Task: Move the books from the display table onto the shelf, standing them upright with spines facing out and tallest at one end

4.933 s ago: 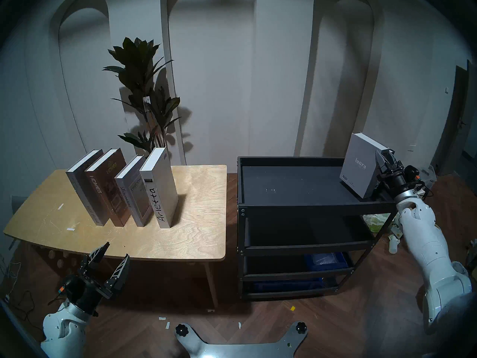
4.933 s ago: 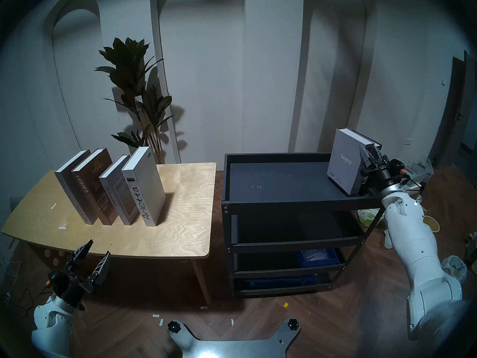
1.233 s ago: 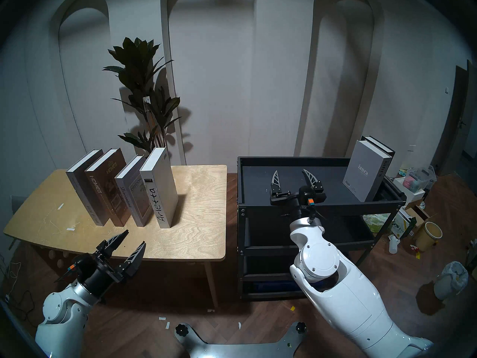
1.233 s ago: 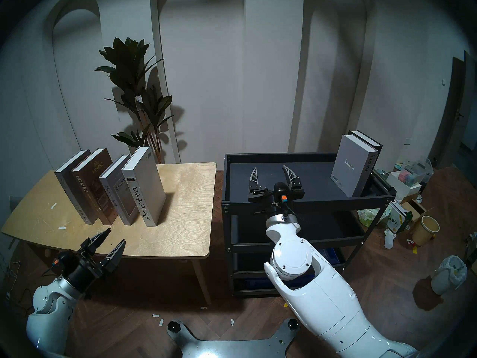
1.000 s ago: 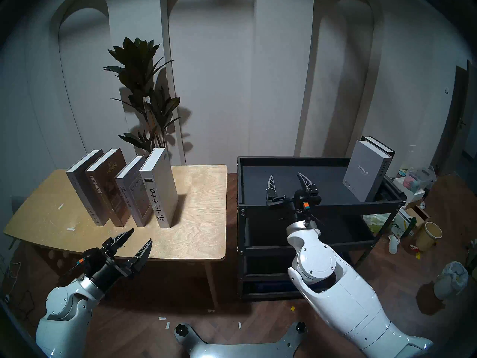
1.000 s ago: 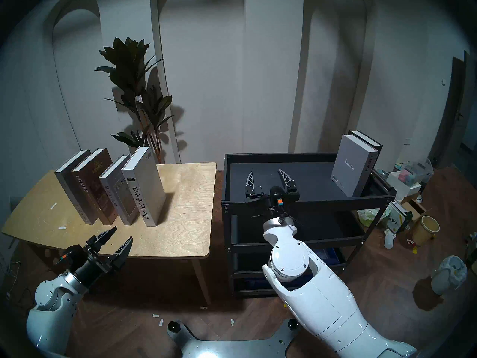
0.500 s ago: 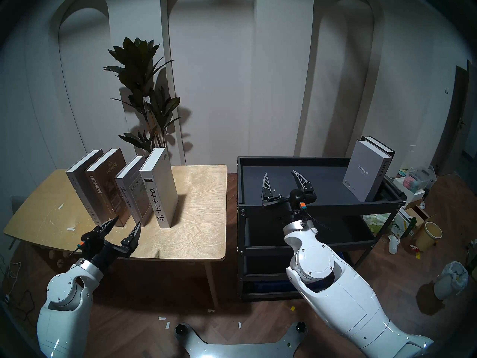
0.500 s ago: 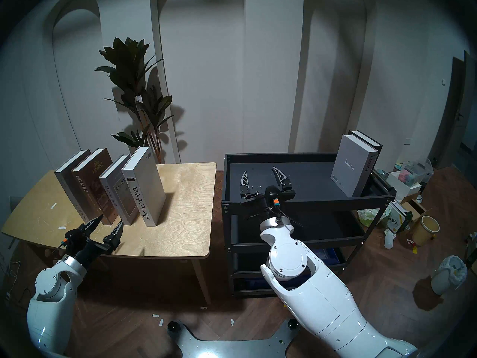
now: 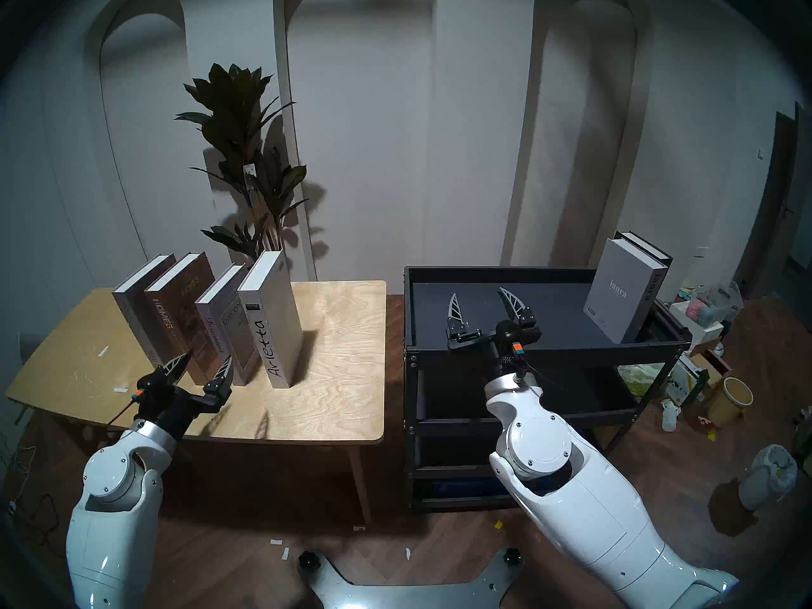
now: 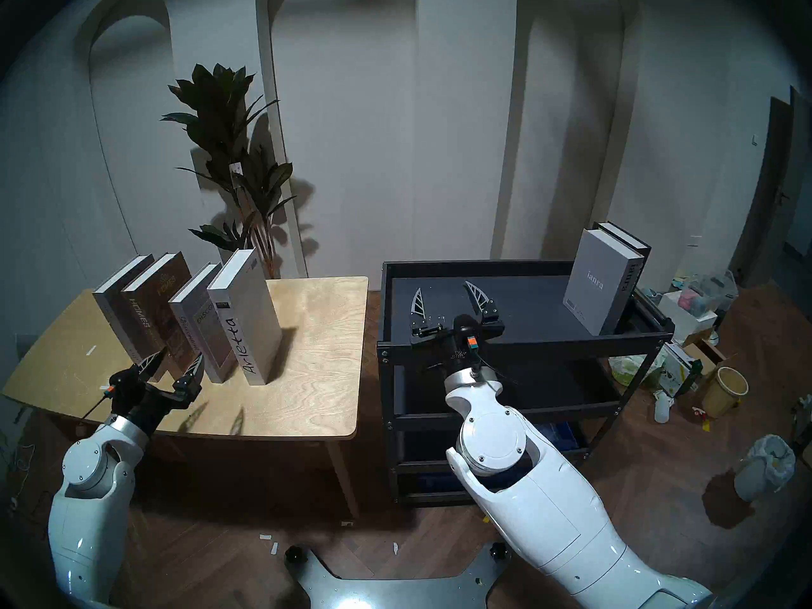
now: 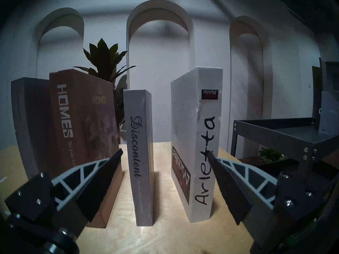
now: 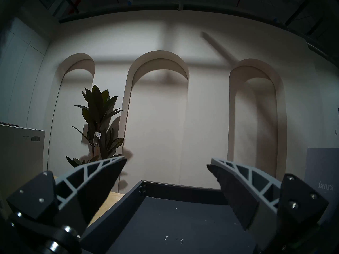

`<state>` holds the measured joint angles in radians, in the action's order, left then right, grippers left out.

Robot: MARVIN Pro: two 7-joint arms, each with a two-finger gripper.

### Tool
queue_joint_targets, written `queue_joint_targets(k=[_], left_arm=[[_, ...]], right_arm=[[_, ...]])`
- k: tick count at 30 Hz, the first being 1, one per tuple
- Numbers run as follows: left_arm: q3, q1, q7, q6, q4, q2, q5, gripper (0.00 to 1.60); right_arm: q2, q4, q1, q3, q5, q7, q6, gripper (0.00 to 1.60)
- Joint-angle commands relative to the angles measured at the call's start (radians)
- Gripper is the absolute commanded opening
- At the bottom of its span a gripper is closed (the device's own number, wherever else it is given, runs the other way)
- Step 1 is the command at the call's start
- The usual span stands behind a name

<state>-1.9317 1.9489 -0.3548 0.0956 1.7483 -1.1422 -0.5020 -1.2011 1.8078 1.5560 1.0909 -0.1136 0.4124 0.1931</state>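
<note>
The plywood worktop (image 9: 342, 375) carries four upright books (image 9: 211, 318), while the black shelf (image 9: 527, 346) holds the grey "ianra" book (image 9: 615, 291) beside a black book (image 9: 654, 250).

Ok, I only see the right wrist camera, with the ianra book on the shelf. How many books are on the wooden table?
Observer: Four stand on the table: a grey book, HOMES, Discontent and Arletta.
Operator: Is ianra all alone up there?
Observer: No, a black book stands right behind ianra, at the right end of the shelf.
Operator: Where's the other gripper?
Observer: The left gripper is open in front of the row, aimed at Discontent, holding nothing.
</note>
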Motion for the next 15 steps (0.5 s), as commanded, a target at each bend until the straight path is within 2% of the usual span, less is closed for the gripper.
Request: queue_joint_targets(k=[1,7,15], left_arm=[[0.012,-0.078,0.003,-0.002,0.002,0.019,-0.005,1.6],[0.025,-0.119,0.006,-0.006,-0.042,0.032,-0.002,1.6],[0.017,-0.133,0.007,0.014,-0.079,0.043,-0.004,1.6]], right_arm=[[-0.005,0.022,-0.005,0.004,0.001,0.005,0.011,1.6],[-0.006,0.022,-0.005,0.005,0.002,0.004,0.011,1.6],[-0.006,0.022,-0.005,0.005,0.002,0.005,0.011,1.6]])
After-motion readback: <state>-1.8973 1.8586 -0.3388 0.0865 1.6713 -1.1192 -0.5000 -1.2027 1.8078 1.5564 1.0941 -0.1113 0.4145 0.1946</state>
